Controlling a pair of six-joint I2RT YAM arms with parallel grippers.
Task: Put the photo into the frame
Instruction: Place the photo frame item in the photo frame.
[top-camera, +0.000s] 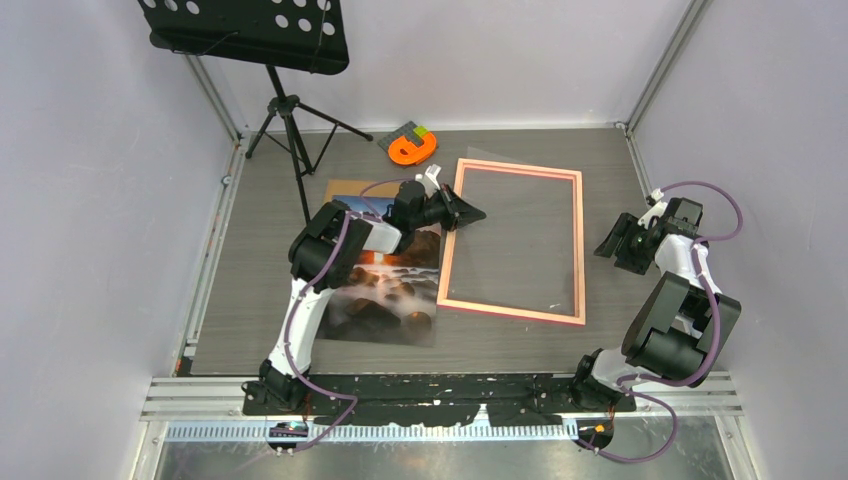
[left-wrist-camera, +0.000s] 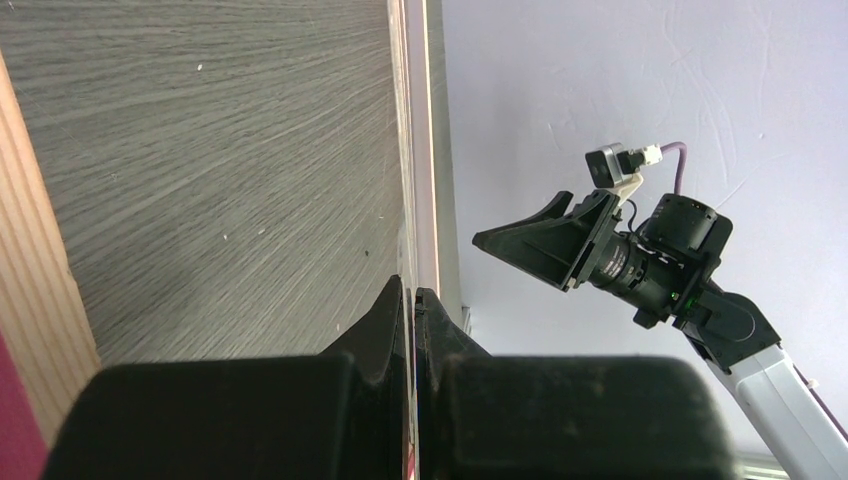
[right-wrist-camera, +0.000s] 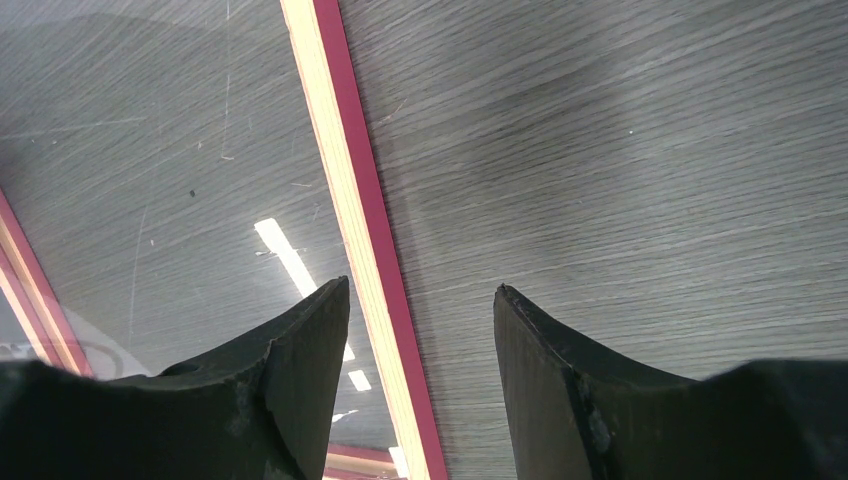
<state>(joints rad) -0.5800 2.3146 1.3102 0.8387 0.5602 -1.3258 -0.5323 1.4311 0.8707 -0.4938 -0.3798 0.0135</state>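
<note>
Salmon-pink frame (top-camera: 512, 312) with pale inner edge; photo (top-camera: 385, 290): dark rocks, white mist, orange glow; grey wood-grain table (top-camera: 250, 290); brown board (top-camera: 345, 187).

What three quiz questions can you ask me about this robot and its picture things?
1. True or false: the photo is already inside the frame.
2. Which one has its fingers wide apart: A, the left gripper, or B, the right gripper?
3. Fill in the gap: the small roll lying behind the frame is ___ in colour.

Key: 1 false, it lies beside the frame. 2 B. 3 orange.
</note>
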